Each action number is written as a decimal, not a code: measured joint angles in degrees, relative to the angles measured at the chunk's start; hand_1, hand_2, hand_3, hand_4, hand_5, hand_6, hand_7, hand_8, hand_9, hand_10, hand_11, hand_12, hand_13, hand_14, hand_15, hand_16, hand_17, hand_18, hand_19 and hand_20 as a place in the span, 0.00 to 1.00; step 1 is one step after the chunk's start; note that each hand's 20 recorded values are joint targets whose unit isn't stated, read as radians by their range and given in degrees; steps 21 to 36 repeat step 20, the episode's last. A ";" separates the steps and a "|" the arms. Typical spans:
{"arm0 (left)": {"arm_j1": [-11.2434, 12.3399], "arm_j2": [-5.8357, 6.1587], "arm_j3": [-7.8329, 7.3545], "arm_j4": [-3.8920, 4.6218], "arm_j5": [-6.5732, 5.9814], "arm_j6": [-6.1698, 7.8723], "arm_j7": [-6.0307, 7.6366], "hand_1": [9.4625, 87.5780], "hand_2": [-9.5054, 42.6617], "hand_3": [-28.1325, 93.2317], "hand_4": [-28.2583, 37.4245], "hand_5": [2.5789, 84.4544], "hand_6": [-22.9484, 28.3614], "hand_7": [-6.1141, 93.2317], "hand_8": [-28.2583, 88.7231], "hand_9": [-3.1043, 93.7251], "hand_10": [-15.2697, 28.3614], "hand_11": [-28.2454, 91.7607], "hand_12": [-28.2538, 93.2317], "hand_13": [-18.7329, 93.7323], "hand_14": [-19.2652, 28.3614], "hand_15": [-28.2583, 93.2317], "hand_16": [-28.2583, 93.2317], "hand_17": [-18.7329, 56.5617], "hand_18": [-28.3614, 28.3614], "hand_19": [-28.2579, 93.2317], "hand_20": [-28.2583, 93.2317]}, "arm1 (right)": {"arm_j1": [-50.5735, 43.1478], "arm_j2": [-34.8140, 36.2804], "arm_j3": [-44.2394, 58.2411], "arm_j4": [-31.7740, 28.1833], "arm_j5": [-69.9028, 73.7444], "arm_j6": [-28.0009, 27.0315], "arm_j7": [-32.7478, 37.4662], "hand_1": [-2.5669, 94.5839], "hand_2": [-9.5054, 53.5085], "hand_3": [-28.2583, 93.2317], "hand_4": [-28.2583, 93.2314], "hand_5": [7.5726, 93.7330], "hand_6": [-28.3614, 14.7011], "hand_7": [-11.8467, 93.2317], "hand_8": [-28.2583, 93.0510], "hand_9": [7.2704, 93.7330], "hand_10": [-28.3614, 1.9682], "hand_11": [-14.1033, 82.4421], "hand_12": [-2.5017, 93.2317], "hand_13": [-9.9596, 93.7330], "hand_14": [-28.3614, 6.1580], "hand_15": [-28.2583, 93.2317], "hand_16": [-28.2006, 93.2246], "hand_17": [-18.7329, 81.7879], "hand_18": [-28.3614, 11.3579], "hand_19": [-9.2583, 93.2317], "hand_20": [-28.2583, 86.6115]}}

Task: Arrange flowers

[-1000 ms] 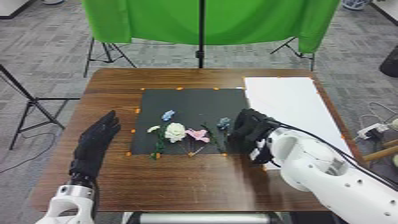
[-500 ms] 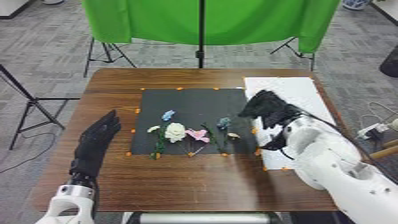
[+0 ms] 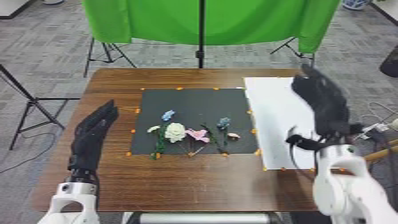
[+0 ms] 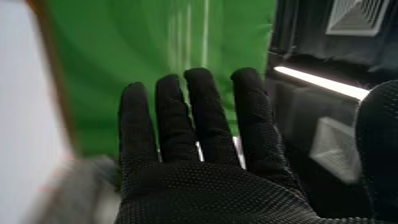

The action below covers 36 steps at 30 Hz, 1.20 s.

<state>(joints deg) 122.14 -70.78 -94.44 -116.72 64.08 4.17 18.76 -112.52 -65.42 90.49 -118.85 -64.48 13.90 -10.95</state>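
Right hand (image 3: pixel 327 112), fingers straight and thumb spread, held nothing above the white sheet's outer side; the left hand (image 3: pixel 87 142), straight-fingered too, was left of the black mat. Beneath lay the brown worktop (image 3: pixel 200 182), then the mat (image 3: pixel 200 102), the white sheet (image 3: pixel 271 105) and, on the mat, the flowers: white bloom (image 3: pixel 175 131), pink bloom (image 3: pixel 197 134), bluish bloom (image 3: pixel 223 122), small pale bloom (image 3: pixel 233 135).

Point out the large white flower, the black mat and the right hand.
Large white flower (image 3: pixel 175 132): head view, on its bloom.
Black mat (image 3: pixel 204 101): head view, bare far part.
Right hand (image 4: pixel 209 192): right wrist view, on its palm.
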 measured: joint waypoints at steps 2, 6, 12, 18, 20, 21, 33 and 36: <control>0.01 -0.30 -0.05 -0.26 0.00 0.32 0.18 0.23 0.05 0.79 0.13 0.46 0.52 0.15 0.19 0.42 0.62 0.31 0.33 0.42 0.71 0.30 0.27 0.28 0.71 0.25 0.38 | -3.77 -1.61 -0.19 -0.01 4.73 -2.45 -4.04 0.08 0.14 0.87 0.09 0.38 0.68 0.19 0.17 0.40 0.47 0.19 0.16 0.38 0.45 0.30 0.35 0.36 0.34 0.13 0.48; 0.01 -1.39 0.00 -0.41 0.09 0.59 0.70 0.23 0.05 0.79 0.13 0.46 0.52 0.15 0.19 0.43 0.61 0.31 0.33 0.42 0.71 0.30 0.27 0.28 0.71 0.24 0.38 | -9.10 -3.79 -1.29 0.30 5.91 -3.51 -7.36 0.07 0.15 0.87 0.09 0.38 0.68 0.19 0.17 0.40 0.48 0.19 0.16 0.38 0.45 0.30 0.35 0.36 0.35 0.11 0.48; -0.43 -1.93 0.53 -0.30 0.87 0.54 0.81 0.23 0.05 0.79 0.13 0.46 0.52 0.15 0.19 0.43 0.61 0.31 0.33 0.42 0.70 0.30 0.27 0.28 0.71 0.24 0.38 | -8.94 -4.14 -2.63 1.84 2.88 -3.28 -6.90 0.07 0.15 0.87 0.09 0.38 0.68 0.19 0.17 0.40 0.47 0.19 0.16 0.38 0.45 0.30 0.35 0.36 0.36 0.11 0.48; -0.54 -2.11 0.48 -0.32 1.07 0.49 0.70 0.23 0.04 0.79 0.13 0.46 0.51 0.15 0.19 0.42 0.61 0.31 0.33 0.42 0.71 0.29 0.27 0.27 0.72 0.24 0.38 | -8.01 -4.14 -2.06 1.49 2.94 -3.22 -7.07 0.07 0.15 0.87 0.09 0.38 0.68 0.19 0.17 0.40 0.47 0.20 0.16 0.38 0.45 0.30 0.35 0.36 0.36 0.11 0.48; -0.48 -2.15 0.43 -0.34 1.07 0.49 0.66 0.23 0.04 0.79 0.13 0.46 0.51 0.14 0.19 0.42 0.61 0.31 0.33 0.42 0.71 0.29 0.27 0.27 0.72 0.24 0.38 | -8.08 -4.16 -1.91 1.29 2.94 -3.15 -7.07 0.07 0.15 0.87 0.09 0.38 0.68 0.19 0.17 0.41 0.47 0.20 0.17 0.39 0.44 0.31 0.35 0.37 0.36 0.11 0.48; -0.48 -2.15 0.43 -0.34 1.07 0.49 0.66 0.23 0.04 0.79 0.13 0.46 0.51 0.14 0.19 0.42 0.61 0.31 0.33 0.42 0.71 0.29 0.27 0.27 0.72 0.24 0.38 | -8.08 -4.16 -1.91 1.29 2.94 -3.15 -7.07 0.07 0.15 0.87 0.09 0.38 0.68 0.19 0.17 0.41 0.47 0.20 0.17 0.39 0.44 0.31 0.35 0.37 0.36 0.11 0.48; -0.48 -2.15 0.43 -0.34 1.07 0.49 0.66 0.23 0.04 0.79 0.13 0.46 0.51 0.14 0.19 0.42 0.61 0.31 0.33 0.42 0.71 0.29 0.27 0.27 0.72 0.24 0.38 | -8.08 -4.16 -1.91 1.29 2.94 -3.15 -7.07 0.07 0.15 0.87 0.09 0.38 0.68 0.19 0.17 0.41 0.47 0.20 0.17 0.39 0.44 0.31 0.35 0.37 0.36 0.11 0.48; -0.48 -2.15 0.43 -0.34 1.07 0.49 0.66 0.23 0.04 0.79 0.13 0.46 0.51 0.14 0.19 0.42 0.61 0.31 0.33 0.42 0.71 0.29 0.27 0.27 0.72 0.24 0.38 | -8.08 -4.16 -1.91 1.29 2.94 -3.15 -7.07 0.07 0.15 0.87 0.09 0.38 0.68 0.19 0.17 0.41 0.47 0.20 0.17 0.39 0.44 0.31 0.35 0.37 0.36 0.11 0.48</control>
